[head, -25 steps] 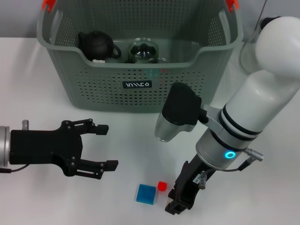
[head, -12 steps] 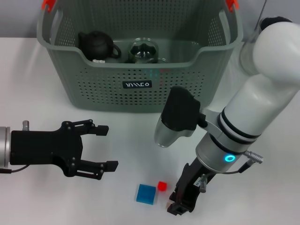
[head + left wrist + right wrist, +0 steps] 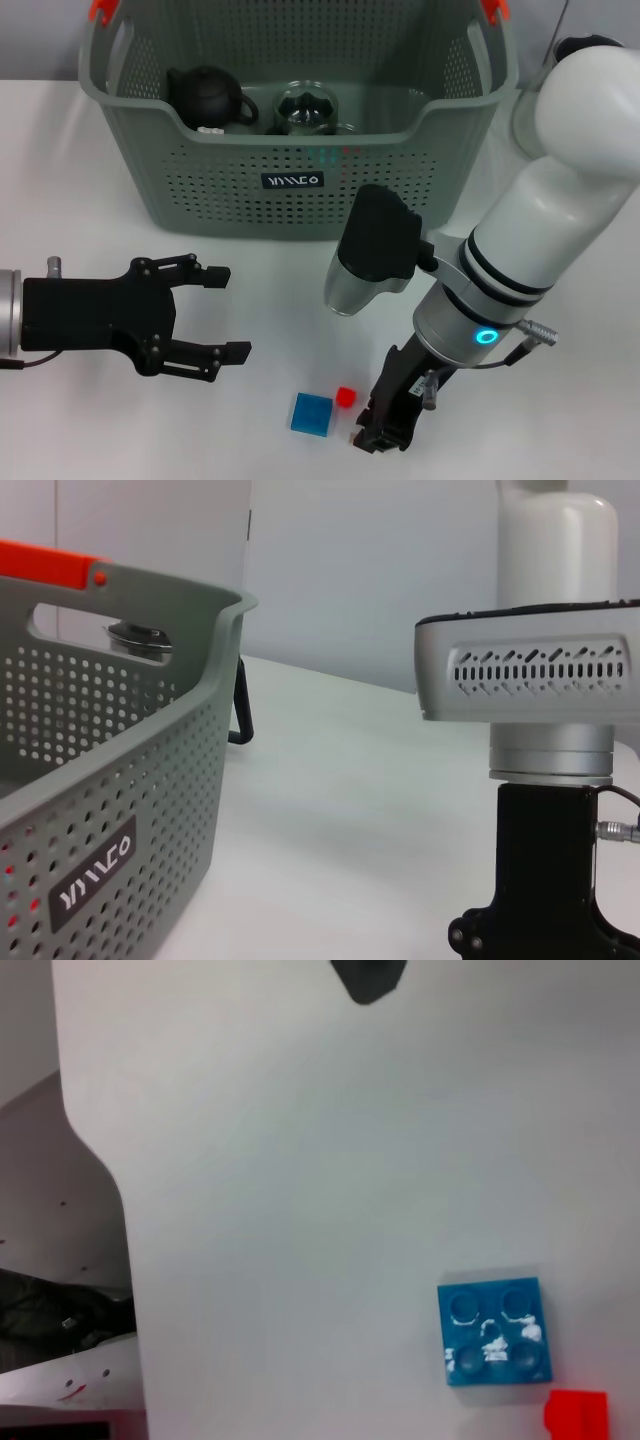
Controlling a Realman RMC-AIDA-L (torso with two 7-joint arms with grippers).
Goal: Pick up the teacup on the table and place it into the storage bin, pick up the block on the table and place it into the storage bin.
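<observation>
Near the front edge of the white desk [image 3: 80,150], the right gripper [image 3: 378,432] hangs low, w/ its tip just beside a small red block [image 3: 346,397] and a bigger blue block [image 3: 312,412]. The two blocks sit side by side, close but maybe not touching; can't tell for sure. The right jaws point down at the desk, and I can't tell if they are spread or closed, bc the arm hides them. The left gripper [image 3: 205,311] waits off to the left side, low over the desk, jaws spread wide and holding nothing. The storage bin [image 3: 290,185] stands at the back of the desk, well apart from the blocks. Inside it sit a dark teapot [image 3: 205,95] and a glass cup [image 3: 305,108], so the teacup part looks done & the block is left, I think. What could go wrong: the blocks are so close that the jaws may bump one and push it away. The gripper is off to the side of them too, and I can't tell if it has already closed on a small block. Lifting too fast could drop a small block. The bin wall is high, so a low carry may hit it.
</observation>
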